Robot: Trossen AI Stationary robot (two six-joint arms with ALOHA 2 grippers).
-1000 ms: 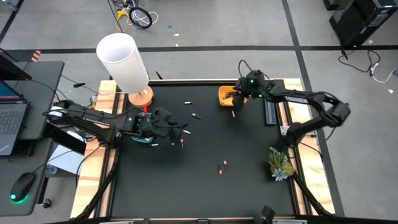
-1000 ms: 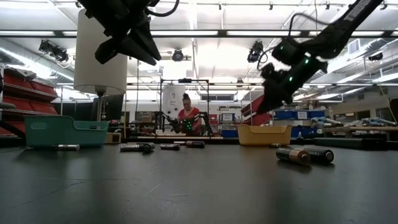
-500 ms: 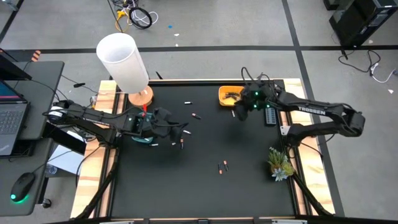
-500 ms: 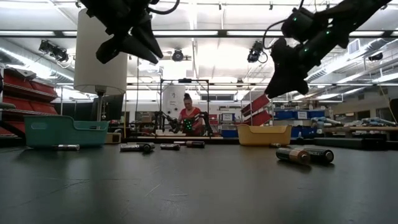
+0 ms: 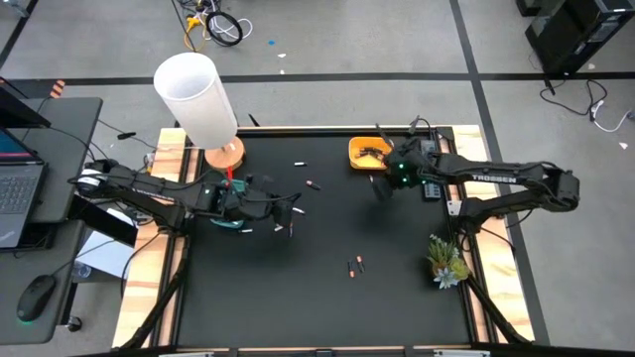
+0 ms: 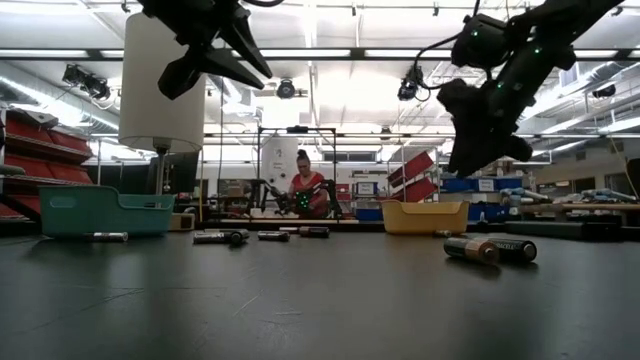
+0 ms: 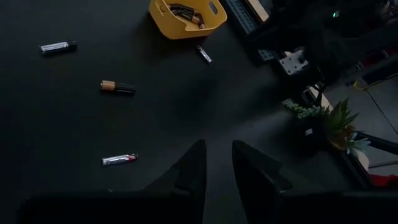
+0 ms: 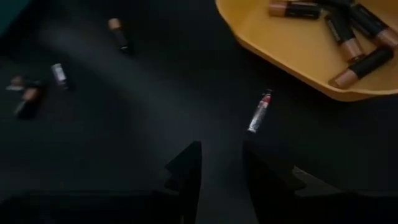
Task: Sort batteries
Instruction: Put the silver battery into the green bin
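Yellow bin, black table

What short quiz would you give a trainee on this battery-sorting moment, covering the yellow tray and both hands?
1. True or false: the shallow yellow plastic tray holds dark, copper-ended cylindrical batteries.
2. The small silver-and-red cylindrical battery nearest that tray lies: A) inside it; B) on the black table mat beside it; C) upright on its rim.
3. Fill in: the left hand and right hand, fingers apart, each hold ____.
Key: 1 true; 2 B; 3 nothing.
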